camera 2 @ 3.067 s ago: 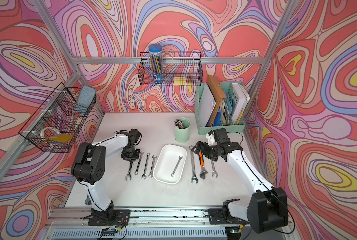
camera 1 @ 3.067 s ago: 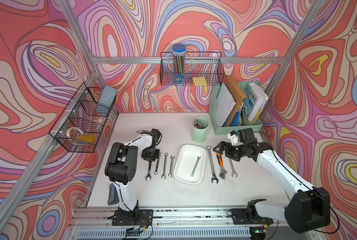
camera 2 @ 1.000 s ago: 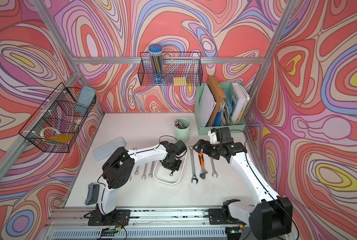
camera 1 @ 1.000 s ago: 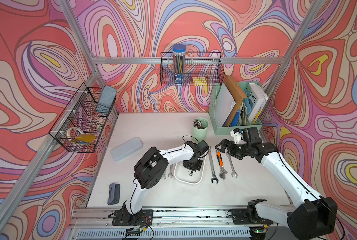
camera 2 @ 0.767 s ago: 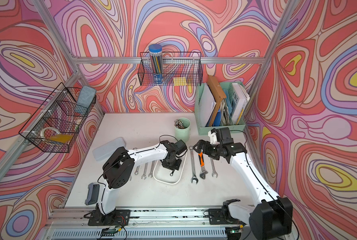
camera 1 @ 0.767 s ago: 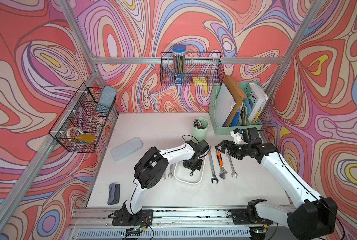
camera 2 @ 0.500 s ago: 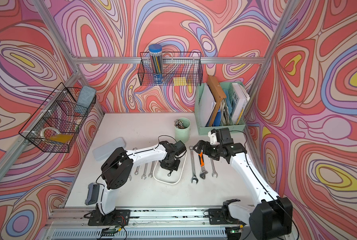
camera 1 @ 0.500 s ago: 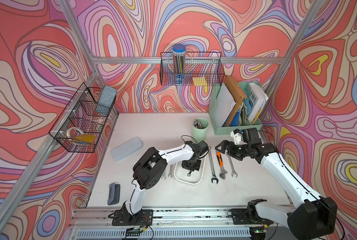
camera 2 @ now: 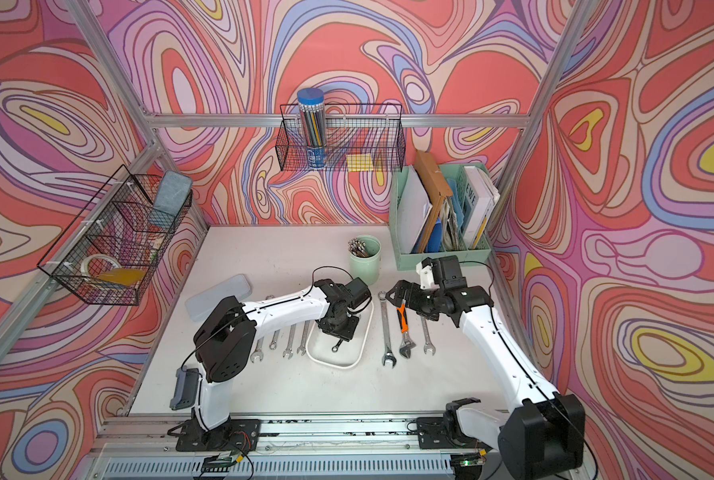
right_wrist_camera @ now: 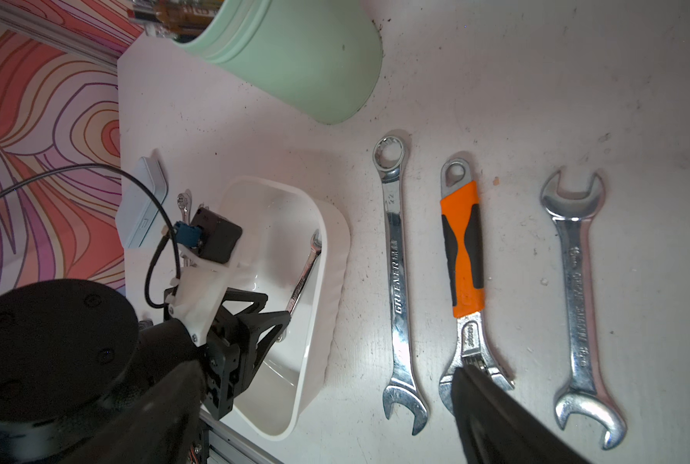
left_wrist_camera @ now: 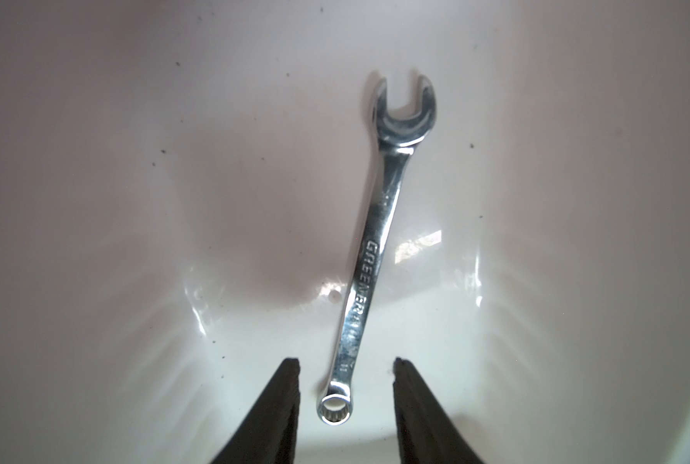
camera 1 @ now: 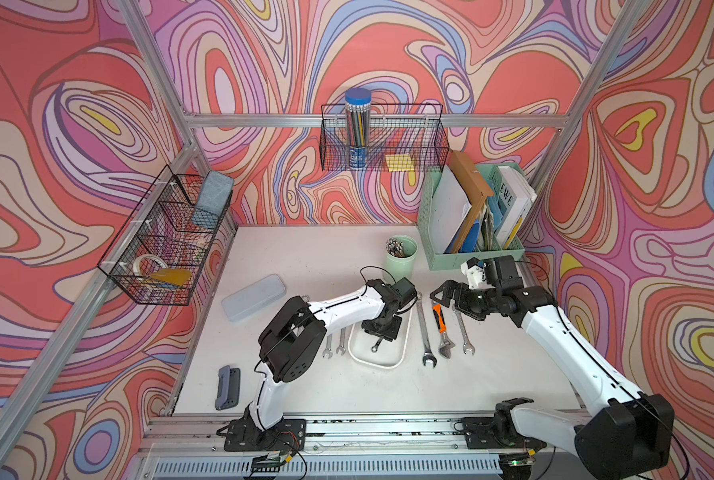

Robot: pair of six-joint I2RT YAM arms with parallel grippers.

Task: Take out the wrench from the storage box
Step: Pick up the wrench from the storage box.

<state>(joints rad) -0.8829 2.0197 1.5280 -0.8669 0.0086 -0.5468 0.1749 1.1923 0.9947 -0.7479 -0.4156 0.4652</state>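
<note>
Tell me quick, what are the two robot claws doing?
Left gripper: open, straddling the wrench in the storage box, not gripping.
Right gripper: open, holding nothing.

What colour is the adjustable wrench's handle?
Handle is orange and black; clearest in right wrist view.

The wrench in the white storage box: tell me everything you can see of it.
The wrench is a small, shiny, chrome-looking combination spanner. It has an open-ended head at one end and a closed ring at the other, with lettering that begins GREENER stamped along the flat shank. It lies flat on the floor of the white storage box, the only tool in it. The left gripper stands open astride its ring end, with a gap showing on each side, so nothing grips it.
</note>
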